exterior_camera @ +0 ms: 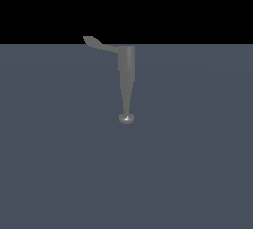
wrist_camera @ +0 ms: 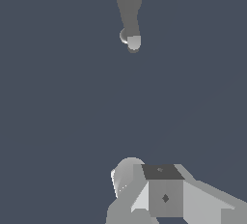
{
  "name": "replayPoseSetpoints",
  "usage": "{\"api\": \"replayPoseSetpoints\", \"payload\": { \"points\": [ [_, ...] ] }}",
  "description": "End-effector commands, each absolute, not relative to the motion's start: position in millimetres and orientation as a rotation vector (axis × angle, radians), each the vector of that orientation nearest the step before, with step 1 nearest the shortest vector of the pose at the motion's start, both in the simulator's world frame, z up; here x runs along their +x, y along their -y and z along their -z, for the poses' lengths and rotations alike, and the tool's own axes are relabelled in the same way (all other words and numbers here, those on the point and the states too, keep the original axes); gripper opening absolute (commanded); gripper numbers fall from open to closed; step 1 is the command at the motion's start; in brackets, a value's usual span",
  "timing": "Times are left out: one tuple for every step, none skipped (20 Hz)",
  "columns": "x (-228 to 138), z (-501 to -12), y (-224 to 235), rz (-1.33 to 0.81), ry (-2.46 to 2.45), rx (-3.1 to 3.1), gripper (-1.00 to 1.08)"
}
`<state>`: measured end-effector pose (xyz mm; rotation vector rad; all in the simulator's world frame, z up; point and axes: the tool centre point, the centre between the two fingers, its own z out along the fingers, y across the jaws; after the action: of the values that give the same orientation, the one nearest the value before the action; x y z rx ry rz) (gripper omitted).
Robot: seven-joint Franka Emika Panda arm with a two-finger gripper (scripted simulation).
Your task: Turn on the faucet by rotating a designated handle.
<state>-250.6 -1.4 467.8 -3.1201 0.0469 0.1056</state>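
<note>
Claw [wrist_camera: 161,194] at lower centre of wrist view, state not discernible. Faucet [exterior_camera: 127,82] at centre of exterior view, handle [exterior_camera: 99,44] projecting upper left, untouched. Approach step: reach handle, then rotate.

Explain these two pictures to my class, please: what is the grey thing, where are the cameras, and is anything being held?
Both are simulator renders. The exterior view looks from off the arm at a grey faucet on a bare blue-grey floor: a round body narrowing to a spout with a shiny disc. A thin handle sticks out toward that view's left. No arm shows there. The wrist view comes from a camera on the robot's arm; the pale blocky shape is part of the claw, far from the faucet and holding nothing visible. Whether it is open is unclear.
</note>
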Motion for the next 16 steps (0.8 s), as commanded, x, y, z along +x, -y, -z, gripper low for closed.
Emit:
{"api": "replayPoseSetpoints", "payload": {
  "points": [
    [-250.6, -467.8, 1.4, -0.106, -0.047, -3.120, -1.00],
    [-250.4, -467.9, 1.5, -0.105, -0.047, -3.119, -1.00],
    [-249.7, -468.2, 1.6, -0.103, -0.048, -3.117, -1.00],
    [-248.5, -468.8, 1.8, -0.100, -0.049, -3.112, -1.00],
    [-246.9, -469.5, 2.1, -0.097, -0.051, -3.106, -1.00],
    [-244.9, -470.5, 2.6, -0.092, -0.053, -3.098, -1.00],
    [-242.9, -471.4, 3.0, -0.087, -0.055, -3.091, -1.00],
    [-241.5, -472.1, 3.3, -0.083, -0.057, -3.086, -1.00],
    [-240.6, -472.6, 3.6, -0.081, -0.058, -3.082, -1.00],
    [-240.1, -472.8, 3.6, -0.080, -0.058, -3.081, -1.00],
    [-240.2, -472.8, 3.7, -0.080, -0.058, -3.081, -1.00],
    [-240.6, -472.6, 3.6, -0.081, -0.058, -3.082, -1.00],
    [-240.6, -472.5, 3.5, -0.081, -0.058, -3.083, -1.00],
    [-240.2, -472.5, 3.5, -0.081, -0.061, -3.083, -1.00],
    [-239.5, -472.5, 3.4, -0.081, -0.066, -3.083, -1.00],
    [-238.6, -472.4, 3.3, -0.081, -0.072, -3.082, -1.00]
  ]
}}
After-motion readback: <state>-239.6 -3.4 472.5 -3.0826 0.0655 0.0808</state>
